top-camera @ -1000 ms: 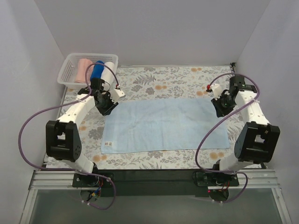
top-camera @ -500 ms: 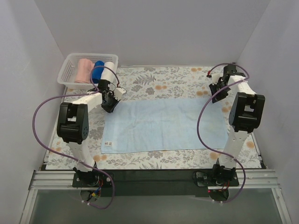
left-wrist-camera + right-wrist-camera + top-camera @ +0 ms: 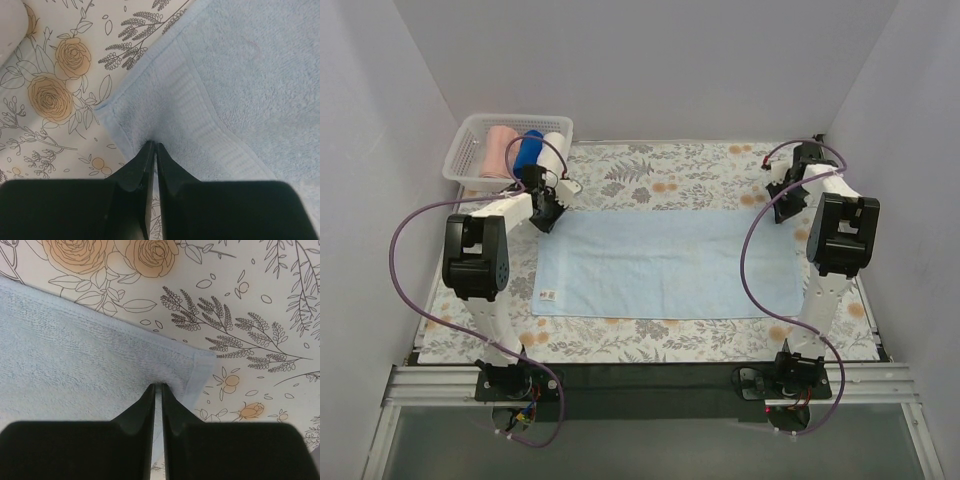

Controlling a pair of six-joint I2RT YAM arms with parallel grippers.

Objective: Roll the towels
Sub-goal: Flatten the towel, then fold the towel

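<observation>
Closed up tight since a second ago, and reached out farther, to the two back corners. Left fingers [image 3: 140, 167]: pressed together on the far left corner of the light blue towel [image 3: 240, 75], with cloth puckered at the tips. Right fingers [image 3: 142, 407]: nipped on the far right corner, just a thin slit left between them. Slid a little toward the back too, that towel, near edge now farther from the arm bases than before. Otherwise lying flat and spread wide in the middle of the flowery surface [image 3: 660, 180], small tag [image 3: 548, 295] at the near left corner. Off at the far left, a white basket [image 3: 463, 155] holding a pink roll [image 3: 500, 150], a dark blue roll [image 3: 528, 152] and a white roll [image 3: 553, 150], same as before.

Looks like the end of straightening this towel, just before letting go. Pink one seemingly done already. Next, probably: open the fingers on both sides and move off the corners, leaving the towel flat. Rolling it later needs both sides moving evenly, or else a crooked roll.
</observation>
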